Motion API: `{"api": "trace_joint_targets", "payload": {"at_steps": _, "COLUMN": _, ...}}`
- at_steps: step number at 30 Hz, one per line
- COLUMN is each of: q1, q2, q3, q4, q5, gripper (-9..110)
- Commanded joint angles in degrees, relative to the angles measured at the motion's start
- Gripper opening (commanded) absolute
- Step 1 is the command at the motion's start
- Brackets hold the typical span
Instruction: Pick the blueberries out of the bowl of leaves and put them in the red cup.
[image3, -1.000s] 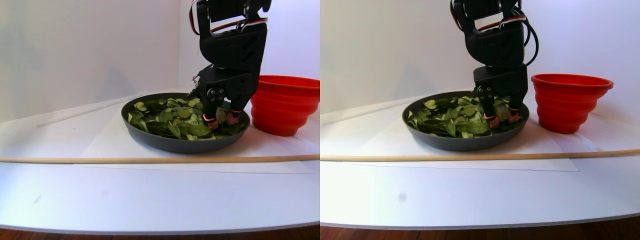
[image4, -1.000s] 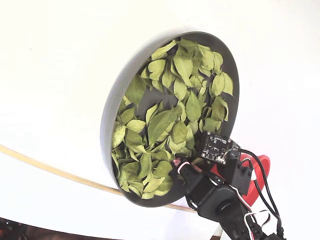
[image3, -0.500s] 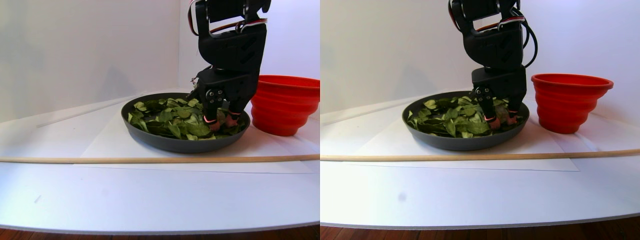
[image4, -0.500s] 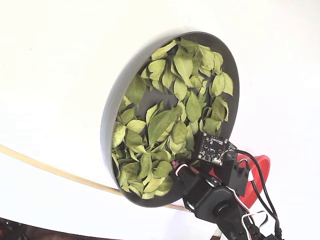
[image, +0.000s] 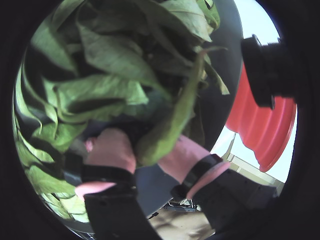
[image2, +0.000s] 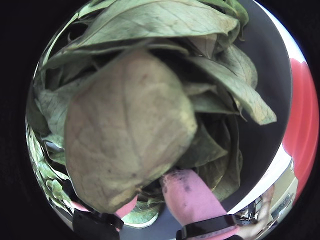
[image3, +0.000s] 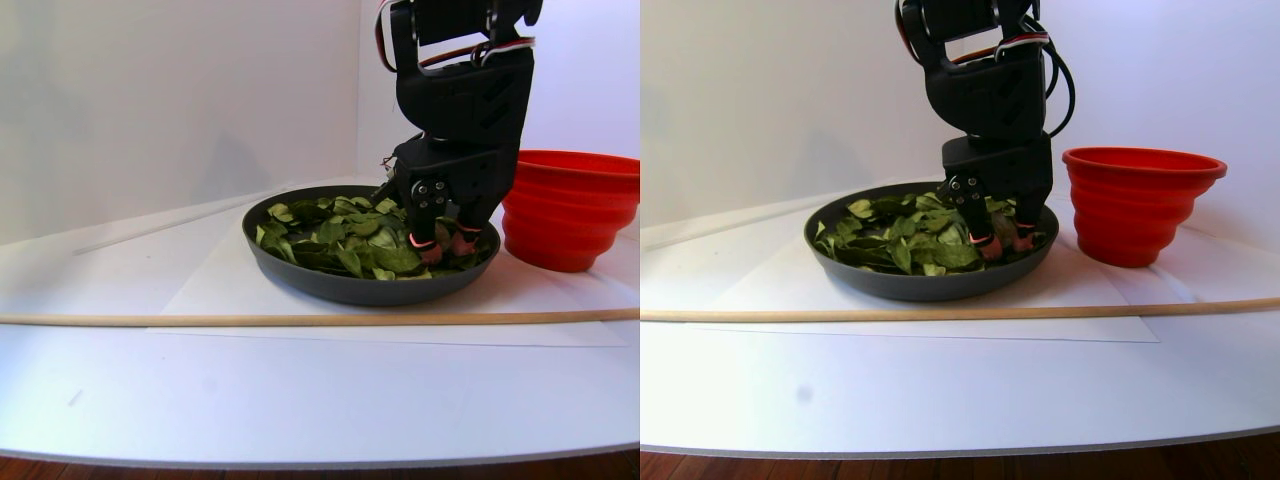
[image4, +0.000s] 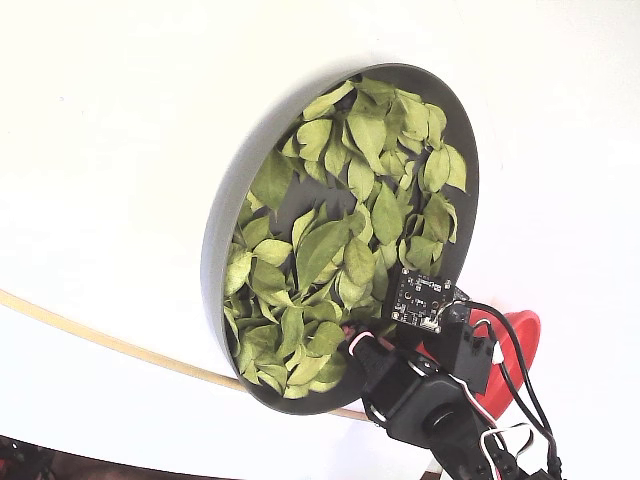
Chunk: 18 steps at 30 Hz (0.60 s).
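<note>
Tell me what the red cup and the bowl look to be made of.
The red cup: probably plastic or silicone, going by its uniform bright colour, stepped ribbed wall and soft sheen. The bowl: matte dark grey, with no glare; plastic, coated metal or ceramic, cannot tell which.

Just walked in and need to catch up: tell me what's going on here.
A single robot arm has its gripper pushed down among the leaves in the dark grey bowl, at the side nearest the red cup. A wrist view shows the pink fingertips closing around leaves. No blueberries show in any view.
</note>
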Motion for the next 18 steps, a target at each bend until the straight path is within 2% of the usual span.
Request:
{"api": "trace_joint_targets", "payload": {"at_steps": 1, "q1": -0.09, "q2": 5.01, "q3": -1.41, "q4": 2.02, "q5": 1.14, "gripper": 9}}
{"api": "trace_joint_targets", "payload": {"at_steps": 18, "q1": -1.23, "q2": 10.72, "q3": -2.64, "q4": 5.62, "q5": 3.60, "gripper": 8}}
